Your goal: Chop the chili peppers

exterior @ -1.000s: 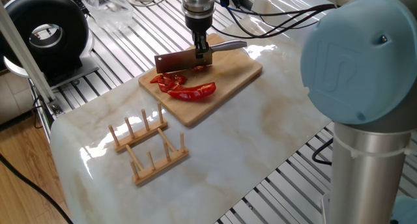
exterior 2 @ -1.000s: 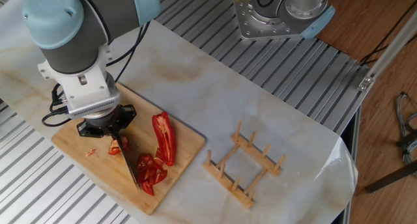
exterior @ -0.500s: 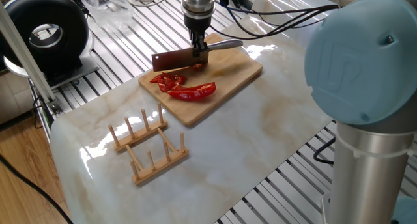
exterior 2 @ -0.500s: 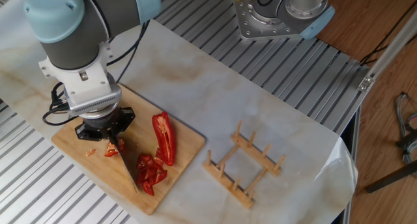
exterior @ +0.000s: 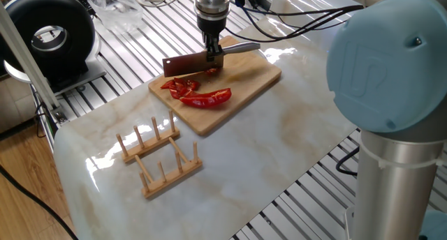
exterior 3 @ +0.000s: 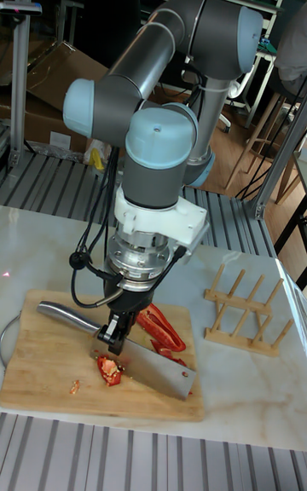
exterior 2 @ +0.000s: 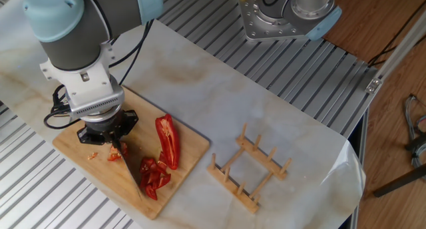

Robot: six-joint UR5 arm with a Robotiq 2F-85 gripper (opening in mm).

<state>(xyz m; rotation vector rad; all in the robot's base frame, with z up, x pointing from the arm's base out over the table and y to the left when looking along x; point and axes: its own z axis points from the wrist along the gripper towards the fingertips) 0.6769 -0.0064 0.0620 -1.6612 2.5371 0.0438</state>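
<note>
Near the frame's top centre, the gripper (exterior: 212, 53) pinched a cleaver (exterior: 187, 64) over the cutting board (exterior: 244, 83), its blade among the chili peppers (exterior: 198, 95).

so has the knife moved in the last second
Yes, slightly. The knife shifted left relative to the cutting board, held in the claw.

Red chili peppers (exterior: 199, 92), one long half, several cut bits
</note>
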